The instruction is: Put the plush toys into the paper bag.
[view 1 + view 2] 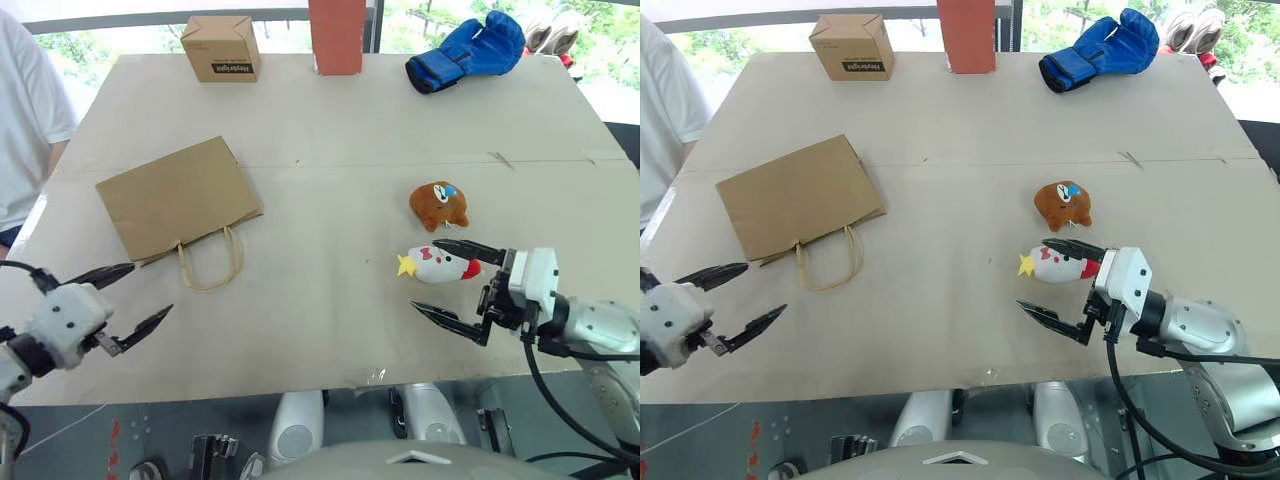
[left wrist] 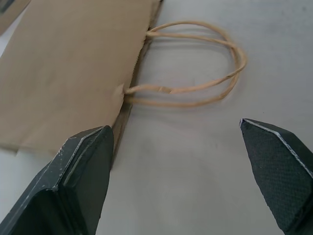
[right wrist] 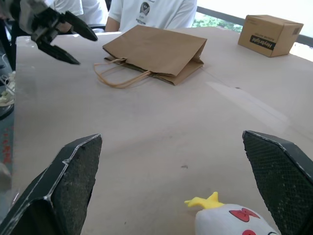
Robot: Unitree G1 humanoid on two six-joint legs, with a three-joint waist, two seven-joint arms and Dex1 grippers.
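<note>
Brown kraft, the paper bag lies flat on the desk, mouth and looped handles turned toward the robot. That flatness is the main risk, in my judgement: with the mouth collapsed, a toy pushed at it would likely slide the bag away or crumple its edge unless the opening is lifted first.

To the right of the bag, well apart from it, sit the two plush toys. The brown one lies farther from the robot; the white one with the yellow star end lies just on the near side of it.

Beyond the white toy from the bag, the right gripper points roughly level toward the bag, jaws spread wide and empty. One finger lies over the toy's red end and the other stands on the near side; whether it touches I cannot tell. Closing from here might pinch only the tip and let the soft body slip out.

On the bag's near-left side, the left gripper tilts slightly down toward the handles, jaws also wide and holding nothing.
</note>
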